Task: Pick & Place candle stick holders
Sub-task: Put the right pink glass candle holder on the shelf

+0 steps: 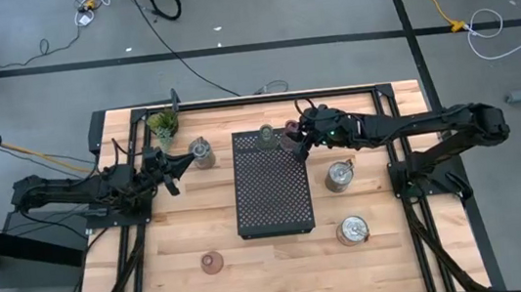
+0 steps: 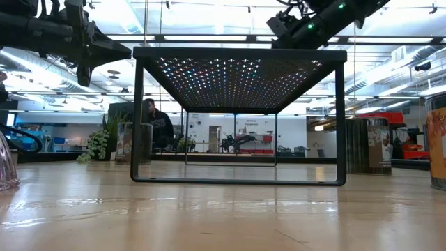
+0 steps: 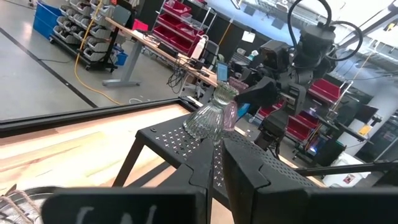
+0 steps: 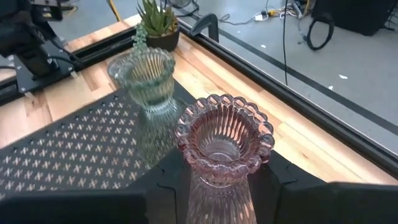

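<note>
Lighting was even and bright overhead. Ceiling lights glared through the tray (image 2: 237, 77) in the low view, with reflections on the table (image 2: 209, 216). Near fingers (image 3: 273, 186) were blurred.

Pink holder (image 4: 222, 155): base hidden between the right gripper's (image 4: 219, 186) fingers, cut by the frame edge.
Glass holder (image 3: 15, 205): most of its ribbed body shows in the left wrist view.
Person (image 2: 159, 129): distant, partly behind the tray leg (image 2: 137, 118).

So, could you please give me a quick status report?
Right gripper shut on pink holder, over tray corner by green holder. Left gripper shut, empty. Nothing blocking.
</note>
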